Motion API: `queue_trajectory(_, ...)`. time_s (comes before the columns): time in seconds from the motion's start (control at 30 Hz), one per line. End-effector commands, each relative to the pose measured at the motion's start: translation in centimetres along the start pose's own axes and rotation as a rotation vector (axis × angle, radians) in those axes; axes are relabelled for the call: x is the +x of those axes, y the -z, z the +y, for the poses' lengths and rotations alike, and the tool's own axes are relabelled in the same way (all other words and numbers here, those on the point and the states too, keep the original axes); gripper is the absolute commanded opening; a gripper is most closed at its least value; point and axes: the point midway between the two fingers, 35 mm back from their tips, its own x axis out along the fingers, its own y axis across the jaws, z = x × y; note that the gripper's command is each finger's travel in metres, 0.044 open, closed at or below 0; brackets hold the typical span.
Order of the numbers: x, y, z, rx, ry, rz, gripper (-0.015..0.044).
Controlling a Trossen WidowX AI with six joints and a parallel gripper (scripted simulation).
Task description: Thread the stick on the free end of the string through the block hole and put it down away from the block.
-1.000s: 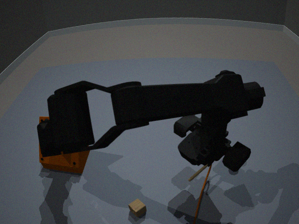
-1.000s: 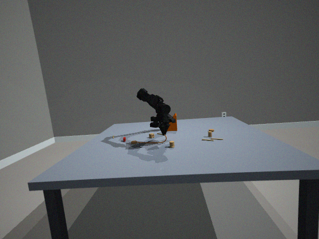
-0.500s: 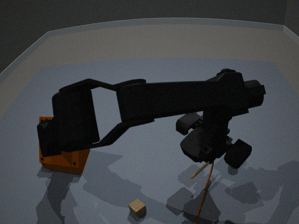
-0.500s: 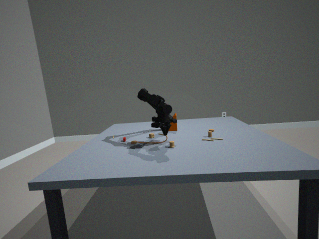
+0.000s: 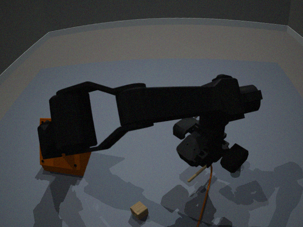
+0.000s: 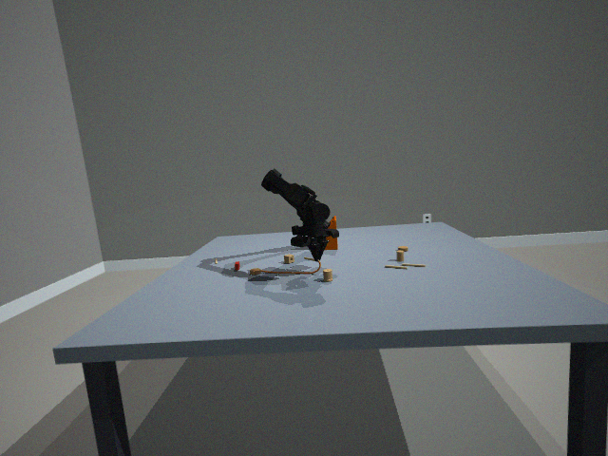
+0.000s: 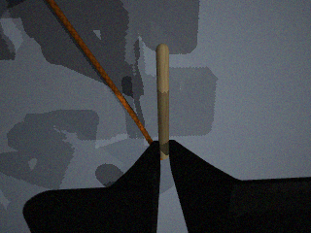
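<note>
So the jaws (image 5: 208, 166) (image 6: 317, 259) are pinched on the stick (image 5: 197, 173) (image 6: 309, 258) (image 7: 163, 92), well apart from the block (image 5: 139, 210) (image 6: 288, 258), and I'd line its free tip up with the hole before pushing, keeping the string (image 5: 206, 193) (image 6: 290, 273) (image 7: 104, 75) slack so the block doesn't shift.

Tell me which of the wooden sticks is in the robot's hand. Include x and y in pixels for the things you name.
The one with the orange string (image 5: 207, 187) (image 6: 290, 272) (image 7: 104, 75): that stick (image 5: 197, 173) (image 6: 309, 258) (image 7: 163, 73) is pinched in the hand (image 5: 208, 166) (image 6: 317, 259) (image 7: 163, 146); the two others (image 6: 395, 267) (image 6: 413, 265) lie loose.

In the exterior view, an upright wooden cylinder (image 6: 327, 275) stands near the gripper (image 6: 318, 259), not in the way.
</note>
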Motion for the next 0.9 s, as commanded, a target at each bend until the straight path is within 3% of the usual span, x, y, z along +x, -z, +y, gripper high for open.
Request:
queue_trajectory(0.0,0.3,-0.2,-0.3,-0.001,0.0,0.004,0.0)
queue_trajectory(0.87,2.4,-1.5,-2.5,-0.002,0.001,0.0,0.0)
